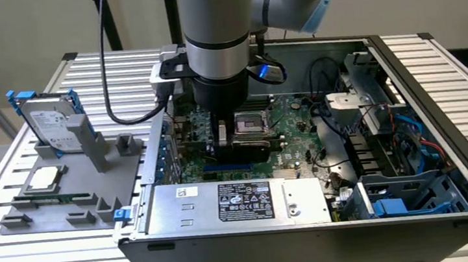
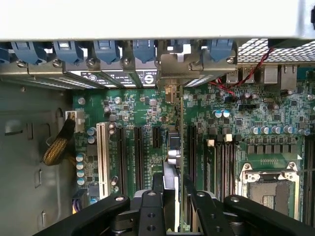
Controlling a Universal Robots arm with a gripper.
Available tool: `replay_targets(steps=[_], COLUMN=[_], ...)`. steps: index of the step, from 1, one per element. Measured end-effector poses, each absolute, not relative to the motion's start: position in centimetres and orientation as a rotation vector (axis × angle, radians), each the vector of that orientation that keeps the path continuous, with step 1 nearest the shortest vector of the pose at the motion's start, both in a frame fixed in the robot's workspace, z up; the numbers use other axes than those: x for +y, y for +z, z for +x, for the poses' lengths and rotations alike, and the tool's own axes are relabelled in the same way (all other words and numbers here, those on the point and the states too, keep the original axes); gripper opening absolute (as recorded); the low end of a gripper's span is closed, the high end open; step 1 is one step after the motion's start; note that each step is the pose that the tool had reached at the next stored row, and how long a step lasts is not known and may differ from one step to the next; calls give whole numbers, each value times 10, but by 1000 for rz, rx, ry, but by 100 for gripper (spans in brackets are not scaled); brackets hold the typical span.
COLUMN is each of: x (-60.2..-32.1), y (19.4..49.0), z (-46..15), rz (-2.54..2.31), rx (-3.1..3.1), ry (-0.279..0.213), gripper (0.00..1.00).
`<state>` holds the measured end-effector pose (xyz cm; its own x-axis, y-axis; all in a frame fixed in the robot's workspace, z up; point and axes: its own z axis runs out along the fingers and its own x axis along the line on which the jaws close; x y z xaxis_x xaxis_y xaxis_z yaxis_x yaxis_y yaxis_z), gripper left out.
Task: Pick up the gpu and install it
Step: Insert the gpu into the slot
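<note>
Grips the gpu (image 2: 182,142) edge-on in the gripper (image 2: 178,186), closed on both faces of the thin card and standing only narrowly apart. Reaches down into the open computer case (image 1: 447,167), coming in from 12 o'clock in the exterior view and pointing toward 6 o'clock. Works over the motherboard (image 1: 293,157), toward 10 o'clock from the middle of the case in that same view.

In the wrist view, shows the card as a slim line, upright over the board and roughly parallel to the dark expansion slots (image 2: 139,157) near it. Carries the silver end bracket (image 2: 172,93) at the row of rear slot openings with blue latches (image 2: 144,50). Impossible to tell from here whether fully seated in a slot or just above one.

In the exterior view, places the processor socket (image 1: 253,122) near the gripper, toward 1 o'clock. Puts the labelled metal plate (image 1: 198,208) toward 7 o'clock from the middle of the case, and the blue-handled bracket (image 1: 390,206) toward 4 o'clock.

Beside the case, at 9 o'clock, places the grey fixture (image 1: 121,172). Stands the hard drive (image 1: 55,127) at its 11 o'clock side and lays the silver processor chip (image 1: 45,179) toward its 9 o'clock side.
</note>
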<state>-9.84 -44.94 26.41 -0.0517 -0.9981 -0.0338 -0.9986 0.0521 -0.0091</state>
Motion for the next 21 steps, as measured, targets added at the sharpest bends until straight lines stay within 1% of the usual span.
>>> replay_targets(steps=[21], x=[-448], y=[255], z=[-102], rz=[-2144], rx=[2257], ry=[28], gripper=[27])
